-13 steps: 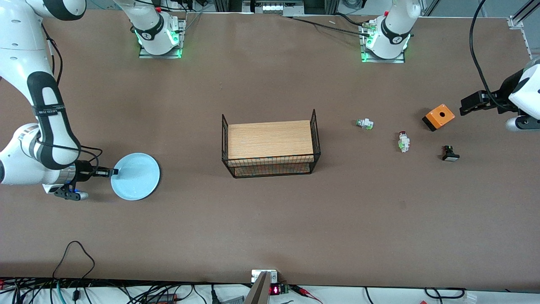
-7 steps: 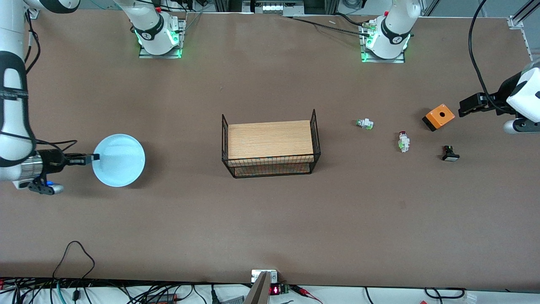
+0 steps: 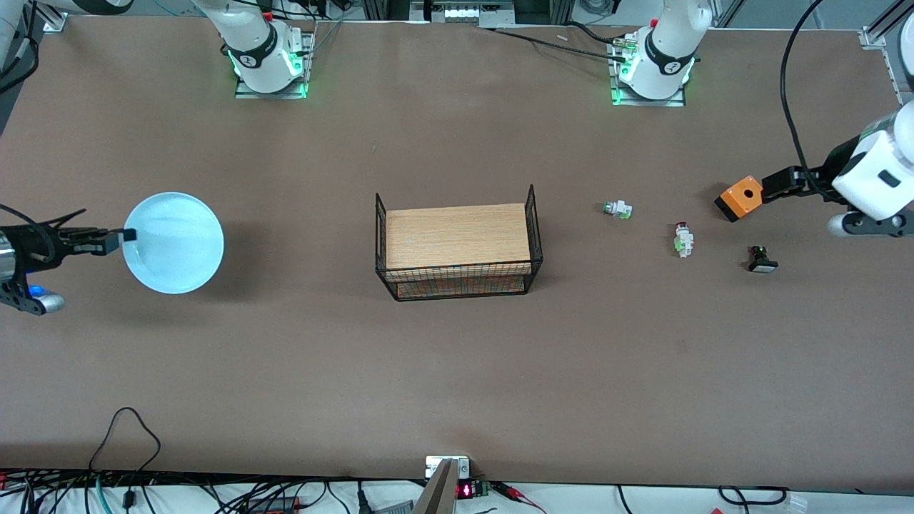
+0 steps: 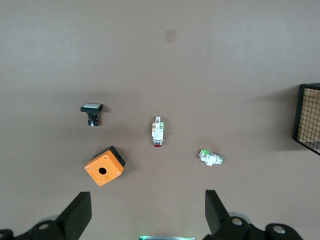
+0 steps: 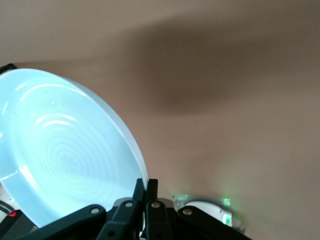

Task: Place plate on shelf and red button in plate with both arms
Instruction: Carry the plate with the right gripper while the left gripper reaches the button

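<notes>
**Plate aloft at one end, red button lying at the other**

The right gripper (image 3: 123, 235), clamped on the rim of the pale-blue plate (image 3: 173, 243), holds it above the table (image 3: 457, 371) at the right arm's end. The left gripper (image 4: 146, 212), fingers spread wide, hangs over the orange box (image 3: 742, 196). The red button (image 3: 683, 239) lies between a white part (image 3: 618, 209) and a black button (image 3: 762, 260), long axis toward the robots, red cap leading. No writing is legible.
</notes>
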You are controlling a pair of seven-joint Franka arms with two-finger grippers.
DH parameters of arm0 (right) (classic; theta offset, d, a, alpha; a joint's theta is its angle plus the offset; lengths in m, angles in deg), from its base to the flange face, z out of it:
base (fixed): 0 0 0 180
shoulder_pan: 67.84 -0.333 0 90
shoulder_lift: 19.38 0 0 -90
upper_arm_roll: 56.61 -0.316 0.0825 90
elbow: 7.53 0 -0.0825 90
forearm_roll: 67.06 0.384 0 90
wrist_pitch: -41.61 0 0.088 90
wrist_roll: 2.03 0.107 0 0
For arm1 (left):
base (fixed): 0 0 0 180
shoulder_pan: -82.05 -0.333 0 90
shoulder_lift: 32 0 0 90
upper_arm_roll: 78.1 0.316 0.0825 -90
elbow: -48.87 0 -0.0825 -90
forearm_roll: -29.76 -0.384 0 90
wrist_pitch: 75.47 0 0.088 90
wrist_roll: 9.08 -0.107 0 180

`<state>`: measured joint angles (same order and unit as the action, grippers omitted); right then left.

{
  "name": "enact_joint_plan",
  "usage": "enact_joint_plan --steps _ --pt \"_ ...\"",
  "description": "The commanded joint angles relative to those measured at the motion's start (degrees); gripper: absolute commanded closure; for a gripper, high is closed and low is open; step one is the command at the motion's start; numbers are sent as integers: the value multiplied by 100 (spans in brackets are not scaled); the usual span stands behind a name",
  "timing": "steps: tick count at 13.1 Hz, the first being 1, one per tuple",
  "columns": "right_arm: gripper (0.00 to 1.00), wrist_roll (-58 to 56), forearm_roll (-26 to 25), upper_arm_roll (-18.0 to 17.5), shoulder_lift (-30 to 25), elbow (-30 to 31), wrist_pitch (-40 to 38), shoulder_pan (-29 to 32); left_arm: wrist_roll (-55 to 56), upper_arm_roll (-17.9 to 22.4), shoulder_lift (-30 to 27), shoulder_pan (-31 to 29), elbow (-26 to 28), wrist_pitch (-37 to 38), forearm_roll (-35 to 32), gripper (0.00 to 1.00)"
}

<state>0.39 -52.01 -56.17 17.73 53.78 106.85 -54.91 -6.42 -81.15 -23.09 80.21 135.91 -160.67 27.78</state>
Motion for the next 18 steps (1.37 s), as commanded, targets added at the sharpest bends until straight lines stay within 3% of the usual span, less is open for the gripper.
enact_joint_plan --steps 1,6,9,13,16,18 --pt "100 914 24 -9 -527 3 -432 -569 -152 24 252 -18 -143 83 22 0" --pt "100 2761 68 -26 -942 3 -487 -1730 -82 24 576 26 -55 320 23 0" --pt "100 3832 524 -17 -942 -23 -294 -2284 -135 15 892 26 128 207 23 0" --pt "100 4668 543 -35 -942 -76 435 -3013 -135 15 902 -18 927 -609 31 0" --pt "100 5179 517 -17 -925 -76 892 -3620 -117 15 902 -62 1787 -1803 40 0" --pt "100 5268 386 -9 -820 -41 1313 -3971 -126 24 902 -62 2088 -2271 31 0"
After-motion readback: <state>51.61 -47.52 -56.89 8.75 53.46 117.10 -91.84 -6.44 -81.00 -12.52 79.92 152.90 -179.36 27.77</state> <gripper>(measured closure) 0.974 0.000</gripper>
